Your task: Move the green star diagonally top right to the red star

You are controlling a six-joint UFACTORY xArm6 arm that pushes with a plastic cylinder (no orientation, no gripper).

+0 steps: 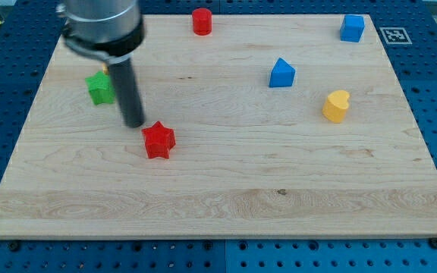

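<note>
Where the board lies nearest, the red star (158, 140) sits alone. Just beyond it, to the view's upper left, my tip (133, 123) rests, a bare rod with no jaws to set. Farther left and up stands the green star (99, 88), close to the rod. Judged: it must travel right, past the red star. Count: two stars, two blue blocks (282, 73) (352, 28), two yellow blocks (337, 106), one red cylinder (202, 21).

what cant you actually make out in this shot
- Green star: its right side is hidden behind the rod in the camera view.
- Arm above the rod: cut off by the view's top edge and blurred.
- My tip: its exact edge is blurred.
</note>
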